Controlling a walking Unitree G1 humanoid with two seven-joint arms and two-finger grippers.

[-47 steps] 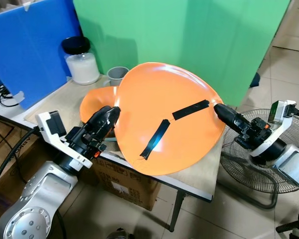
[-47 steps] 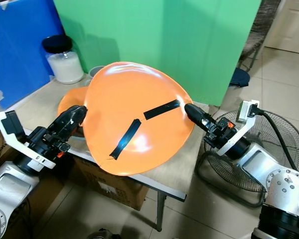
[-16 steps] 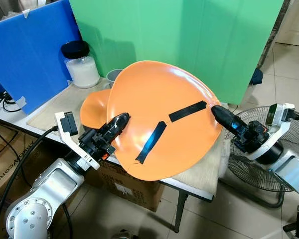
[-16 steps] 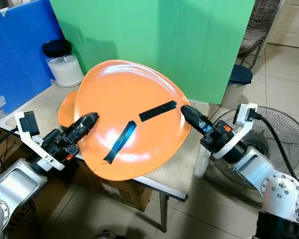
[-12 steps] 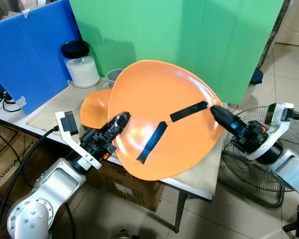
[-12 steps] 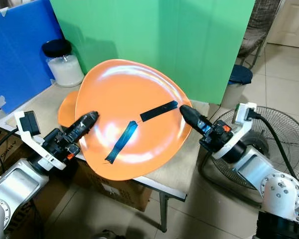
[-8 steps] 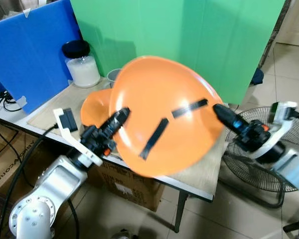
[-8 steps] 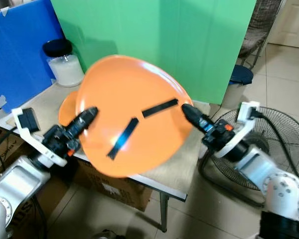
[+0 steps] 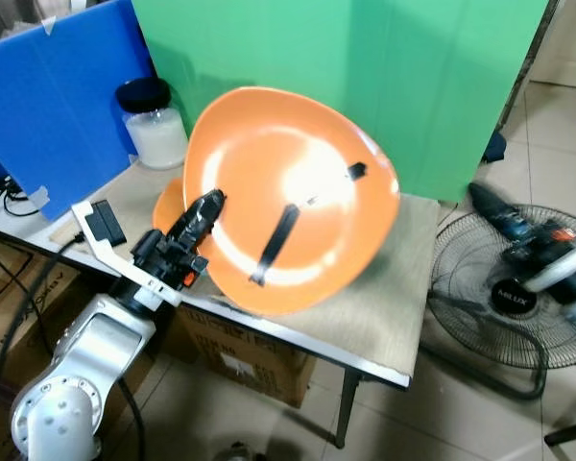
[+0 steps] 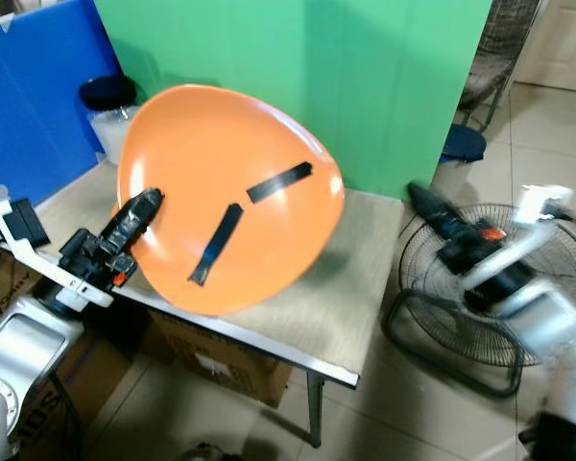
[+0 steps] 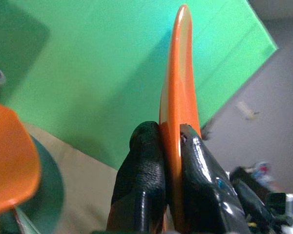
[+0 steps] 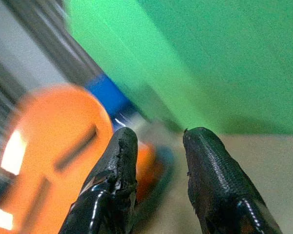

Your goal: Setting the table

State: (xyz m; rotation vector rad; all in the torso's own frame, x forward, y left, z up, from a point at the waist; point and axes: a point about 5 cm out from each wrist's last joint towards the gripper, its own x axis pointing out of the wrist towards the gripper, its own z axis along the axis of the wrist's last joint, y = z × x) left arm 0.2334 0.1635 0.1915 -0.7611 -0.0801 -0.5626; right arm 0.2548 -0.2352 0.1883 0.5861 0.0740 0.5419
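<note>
A big orange plate [image 9: 298, 182] with two strips of black tape [image 9: 275, 244] stands tilted on edge over the table [image 9: 403, 288]. My left gripper [image 9: 207, 206] is shut on the plate's left rim; the left wrist view shows both black fingers [image 11: 145, 161] pinching the thin orange edge. My right gripper [image 9: 478, 198] hangs off the table's right end, apart from the plate, blurred. In the right wrist view its fingers [image 12: 118, 161] stand open with nothing between them. A second orange plate [image 9: 165, 204] lies on the table behind the big one, mostly hidden.
A white jar with a black lid [image 9: 154, 125] stands at the table's back left, beside a blue board [image 9: 58, 96]. A green board [image 9: 432, 86] backs the table. A floor fan [image 9: 499, 307] sits right of the table, a cardboard box [image 9: 240, 360] beneath it.
My right gripper has let go of the plate's right rim and swung away to the right. The plate, now held by the left gripper alone, has lifted and tipped to the left.
</note>
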